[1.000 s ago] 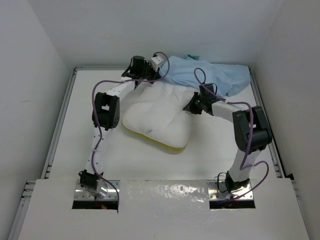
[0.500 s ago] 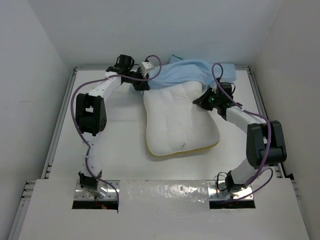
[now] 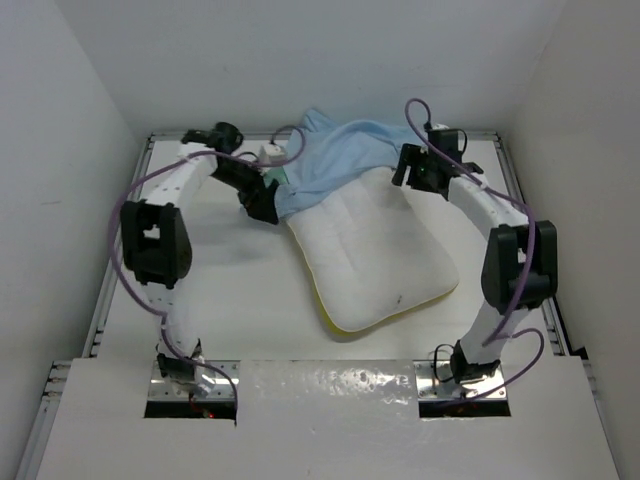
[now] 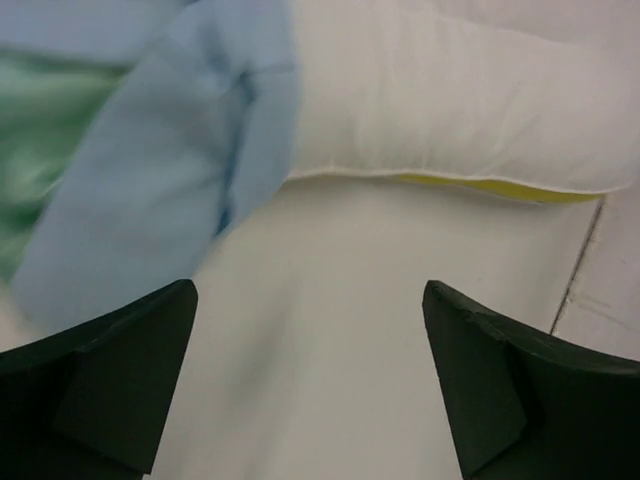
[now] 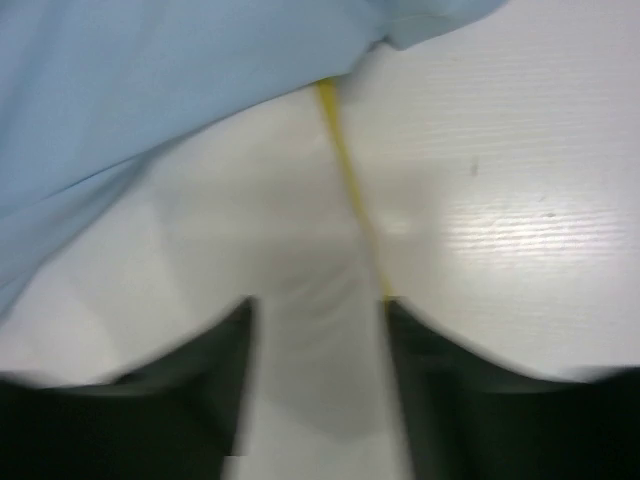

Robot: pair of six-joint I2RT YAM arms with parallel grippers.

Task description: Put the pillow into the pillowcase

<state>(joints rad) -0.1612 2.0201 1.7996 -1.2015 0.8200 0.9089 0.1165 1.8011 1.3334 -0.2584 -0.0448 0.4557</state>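
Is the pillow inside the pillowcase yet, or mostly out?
Mostly out. Only the far end of the pillow is covered by the light blue pillowcase; the rest lies bare on the table.

White table (image 3: 225, 295) is being occupied by a pillow (image 3: 375, 265), lying diagonally mid-table. Its far end is being covered by a blue pillowcase (image 3: 340, 150) bunched near the back edge.

Pillowcase (image 3: 340, 150) over far end of pillow (image 3: 375, 255)

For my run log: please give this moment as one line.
left gripper: open | right gripper: open | pillow: far end covered by pillowcase, rest bare
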